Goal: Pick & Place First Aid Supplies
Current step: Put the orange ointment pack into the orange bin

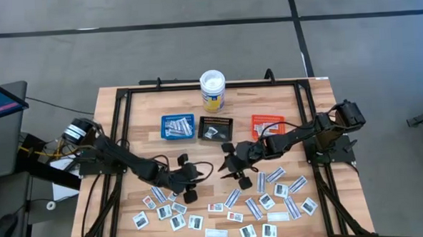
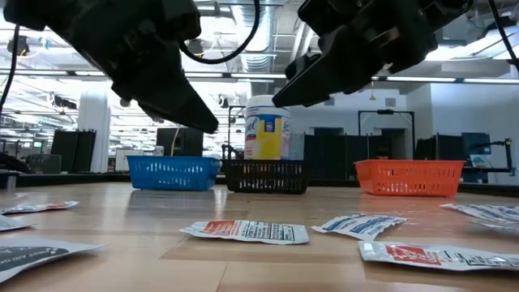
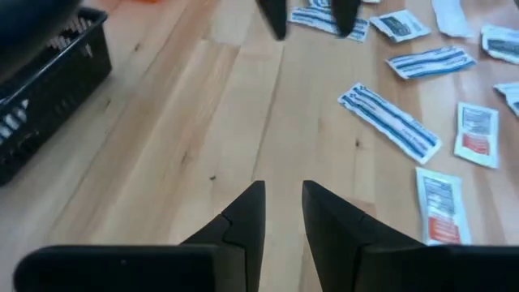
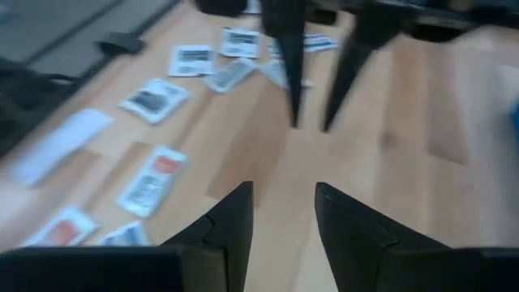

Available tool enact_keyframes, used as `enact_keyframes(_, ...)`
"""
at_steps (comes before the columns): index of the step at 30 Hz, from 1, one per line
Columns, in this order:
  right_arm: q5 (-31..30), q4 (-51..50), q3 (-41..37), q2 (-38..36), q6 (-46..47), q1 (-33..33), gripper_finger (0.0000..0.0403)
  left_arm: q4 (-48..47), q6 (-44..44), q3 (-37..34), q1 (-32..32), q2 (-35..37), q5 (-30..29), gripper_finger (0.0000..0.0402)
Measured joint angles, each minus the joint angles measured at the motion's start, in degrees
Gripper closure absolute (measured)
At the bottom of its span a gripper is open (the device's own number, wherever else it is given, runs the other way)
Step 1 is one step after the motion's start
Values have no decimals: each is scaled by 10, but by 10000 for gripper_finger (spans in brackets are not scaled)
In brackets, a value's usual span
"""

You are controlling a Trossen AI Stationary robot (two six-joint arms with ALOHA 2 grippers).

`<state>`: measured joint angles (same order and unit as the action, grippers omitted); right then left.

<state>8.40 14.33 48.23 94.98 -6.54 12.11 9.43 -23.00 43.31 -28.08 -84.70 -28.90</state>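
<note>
wooden table [image 1: 139,107] sitting inside a black frame [image 1: 121,97]. white-lidded yellow-labelled tub [image 1: 212,90] standing upright at the far edge. three small trays lining up in a row just in front of it: blue tray [image 1: 177,127], black tray [image 1: 215,127], orange tray [image 1: 266,125]. monitor [image 1: 0,99] showing at far left, off the table.

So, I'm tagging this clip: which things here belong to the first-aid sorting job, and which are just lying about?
Job:
- first aid packets
- blue tray, black tray, orange tray
- left gripper, right gripper

Lying about:
- white-lidded tub
</note>
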Motion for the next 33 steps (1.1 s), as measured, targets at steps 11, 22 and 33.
enact_keyframes(11, 80, 122, 0, 98, -42, 51, 275, 36, 28, 0, 23, -9, -2, 317)
enact_keyframes(22, 293, 176, 84, 238, -29, 34, 275, 36, 28, 0, 23, -9, -2, 317)
enact_keyframes(33, 305, 121, 160, 297, -71, 33, 275, 49, 32, 0, 23, -9, -2, 317)
